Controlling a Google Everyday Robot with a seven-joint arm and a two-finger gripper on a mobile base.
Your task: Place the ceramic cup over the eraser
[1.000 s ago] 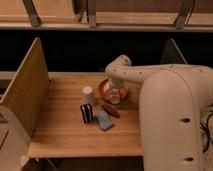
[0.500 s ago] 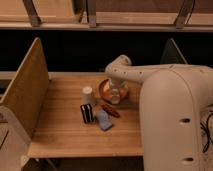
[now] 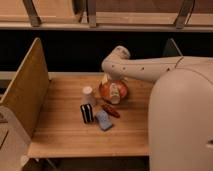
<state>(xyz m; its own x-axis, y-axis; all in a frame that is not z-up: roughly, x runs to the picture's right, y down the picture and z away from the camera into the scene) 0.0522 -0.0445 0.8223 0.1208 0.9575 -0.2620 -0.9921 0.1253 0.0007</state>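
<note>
The small cream ceramic cup (image 3: 88, 95) stands upright on the wooden table (image 3: 65, 135), left of centre. Just in front of it lies the eraser (image 3: 86, 113), a black block with pale stripes; the two are close together but apart. My white arm reaches in from the right and bends down at its elbow (image 3: 120, 56). The gripper (image 3: 109, 82) hangs over the far rim of an orange bowl (image 3: 119, 95), to the right of the cup and not touching it. It is open, and I see nothing of the task held in it.
A dark reddish elongated piece (image 3: 111, 110) and a light-blue flat piece (image 3: 104, 120) lie right of the eraser. A whitish item sits in the orange bowl. A wooden side panel (image 3: 25, 95) walls the table's left. My robot's body (image 3: 180, 120) fills the right.
</note>
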